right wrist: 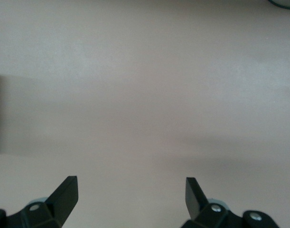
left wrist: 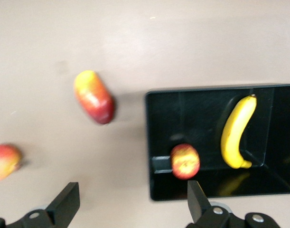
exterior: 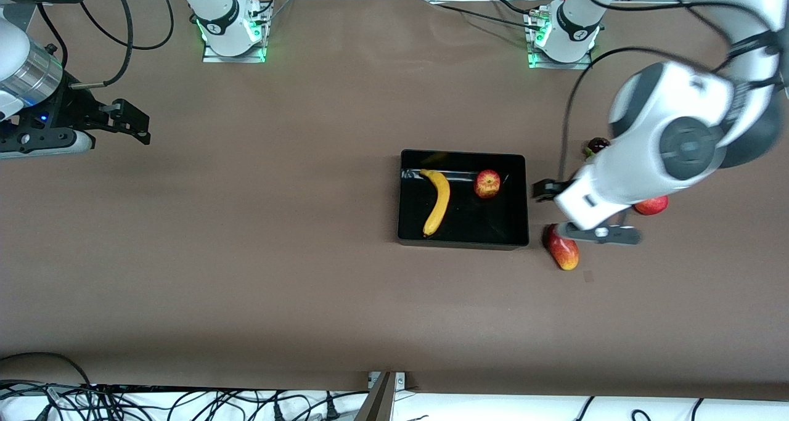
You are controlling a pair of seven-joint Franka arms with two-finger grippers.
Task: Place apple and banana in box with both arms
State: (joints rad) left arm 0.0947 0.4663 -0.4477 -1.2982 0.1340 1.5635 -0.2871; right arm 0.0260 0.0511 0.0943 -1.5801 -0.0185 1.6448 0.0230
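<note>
The black box (exterior: 463, 242) stands mid-table. The yellow banana (exterior: 437, 201) and the red apple (exterior: 487, 183) lie inside it, apart from each other. The left wrist view shows the box (left wrist: 156, 142), the banana (left wrist: 236, 133) and the apple (left wrist: 185, 161). My left gripper (exterior: 542, 190) is open and empty, just outside the box wall at the left arm's end; in its own view (left wrist: 130, 204) one finger (left wrist: 198, 199) is over the box's edge. My right gripper (exterior: 137, 124) is open and empty over bare table at the right arm's end, and its own view (right wrist: 130, 199) shows only table.
An elongated red-yellow fruit (exterior: 562, 248) lies beside the box's corner nearest the front camera and also shows in the left wrist view (left wrist: 93, 96). A red fruit (exterior: 651, 205) and a dark fruit (exterior: 596, 145) lie partly under the left arm.
</note>
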